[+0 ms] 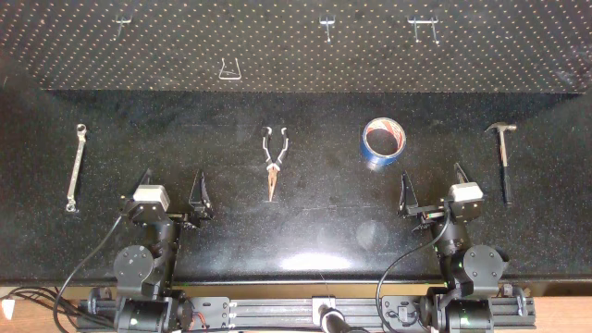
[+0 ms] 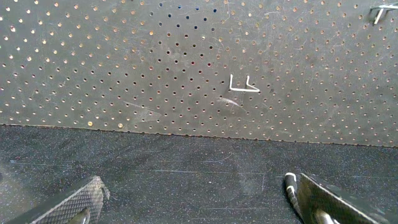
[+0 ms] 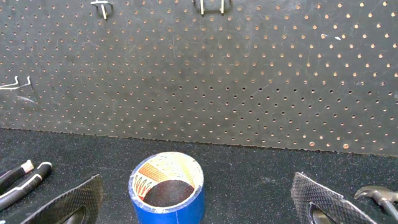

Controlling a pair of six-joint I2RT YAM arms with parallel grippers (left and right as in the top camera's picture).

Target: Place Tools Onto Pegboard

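From above, you have both arms parked low on the black tabletop (image 1: 305, 227). The left gripper (image 1: 172, 178) and right gripper (image 1: 432, 178) each have their jaws spread wide apart. The wrench (image 1: 76, 168), pliers (image 1: 272, 166), tape roll (image 1: 383, 142) and hammer (image 1: 504, 165) lie well apart in a row on the tabletop before the pegboard (image 1: 296, 51). Its hooks (image 1: 423, 30) are small and hard to make out.

In your left wrist view, two wire hooks sit on the board. A pliers handle tip peeks out beside a finger (image 2: 336, 202), the rest hidden.

In your right wrist view, the tape roll is cut off low. The pliers show handles only. The hammer head is beside a finger.
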